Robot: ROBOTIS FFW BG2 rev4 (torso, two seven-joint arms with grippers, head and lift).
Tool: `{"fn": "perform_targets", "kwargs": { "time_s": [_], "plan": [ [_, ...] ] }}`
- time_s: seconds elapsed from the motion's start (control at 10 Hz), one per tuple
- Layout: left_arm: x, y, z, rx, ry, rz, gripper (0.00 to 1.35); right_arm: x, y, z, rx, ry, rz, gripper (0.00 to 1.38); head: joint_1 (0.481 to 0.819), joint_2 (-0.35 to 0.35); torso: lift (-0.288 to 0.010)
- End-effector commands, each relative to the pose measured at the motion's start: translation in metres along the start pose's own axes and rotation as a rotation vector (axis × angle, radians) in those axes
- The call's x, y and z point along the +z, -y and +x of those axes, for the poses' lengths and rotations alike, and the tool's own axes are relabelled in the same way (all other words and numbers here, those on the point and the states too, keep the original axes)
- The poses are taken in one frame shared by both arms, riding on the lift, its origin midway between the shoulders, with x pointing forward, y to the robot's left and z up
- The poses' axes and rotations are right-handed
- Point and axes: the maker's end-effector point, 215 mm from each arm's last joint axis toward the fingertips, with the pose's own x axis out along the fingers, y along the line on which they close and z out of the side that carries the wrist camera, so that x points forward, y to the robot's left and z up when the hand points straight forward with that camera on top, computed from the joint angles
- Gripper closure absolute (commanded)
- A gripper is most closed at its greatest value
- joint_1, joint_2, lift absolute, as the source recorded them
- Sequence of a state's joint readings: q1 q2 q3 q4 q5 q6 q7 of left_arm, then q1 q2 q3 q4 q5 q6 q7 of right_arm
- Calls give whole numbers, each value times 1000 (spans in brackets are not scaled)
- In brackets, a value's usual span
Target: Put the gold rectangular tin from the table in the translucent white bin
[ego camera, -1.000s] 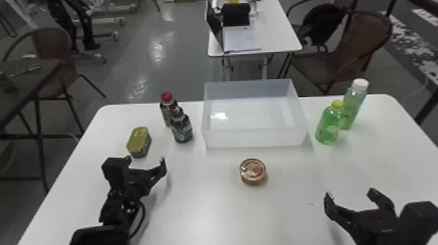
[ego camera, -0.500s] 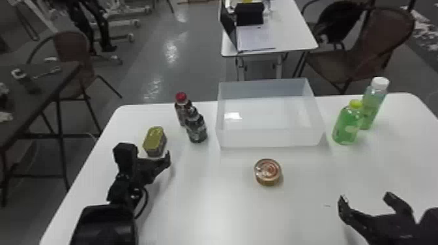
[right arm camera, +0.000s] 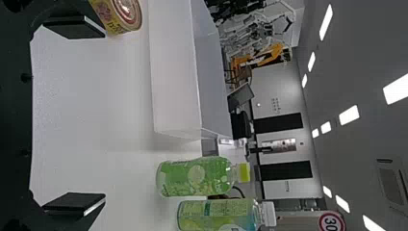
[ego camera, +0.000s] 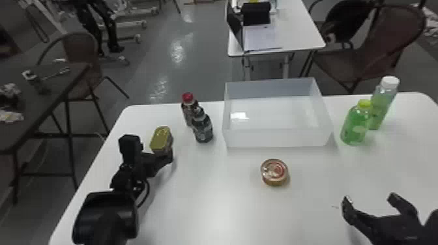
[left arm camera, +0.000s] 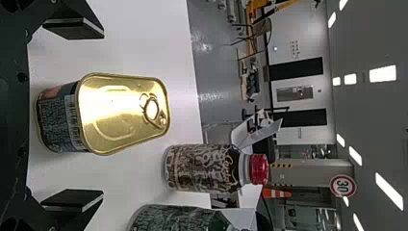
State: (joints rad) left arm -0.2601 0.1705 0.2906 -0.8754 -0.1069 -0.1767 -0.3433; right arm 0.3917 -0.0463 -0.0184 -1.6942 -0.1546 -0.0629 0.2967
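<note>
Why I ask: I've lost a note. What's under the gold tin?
The gold tin sits on the table; the spot directly beneath is covered, so a note there can't be seen.

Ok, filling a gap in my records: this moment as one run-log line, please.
left gripper: open, facing gold tin | tin: on table, ungripped | translucent bin: tin not inside | right gripper: open

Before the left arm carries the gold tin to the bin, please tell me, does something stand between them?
Yes, the nearer dark bottle stands on the table between the gold tin and the bin, with the red-capped bottle just behind it.
</note>
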Motion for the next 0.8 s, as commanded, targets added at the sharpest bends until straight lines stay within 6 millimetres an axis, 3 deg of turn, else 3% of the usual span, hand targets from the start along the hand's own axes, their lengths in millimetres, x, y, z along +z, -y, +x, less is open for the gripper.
{"fn": "perform_targets", "kwargs": {
  "time_s": [0.0, 0.4, 0.5, 0.6, 0.7],
  "plan": [
    [-2, -1, 7, -10, -23, 6, 130, -1, -2, 3, 5, 0, 5, 96, 695, 208, -90],
    [0, -1, 21, -22, -60, 27, 147, 0, -6, 7, 18, 3, 9, 96, 695, 207, -90],
    [-2, -7, 21, -15, -68, 31, 246, -1, -7, 8, 20, 2, 12, 96, 695, 208, -90],
    [-4, -12, 20, -12, -78, 44, 585, -1, -6, 8, 20, 3, 12, 96, 695, 213, -90],
    [-5, -13, 20, -5, -79, 46, 823, 0, -7, 8, 23, 6, 11, 96, 695, 220, -90]
  ]
}}
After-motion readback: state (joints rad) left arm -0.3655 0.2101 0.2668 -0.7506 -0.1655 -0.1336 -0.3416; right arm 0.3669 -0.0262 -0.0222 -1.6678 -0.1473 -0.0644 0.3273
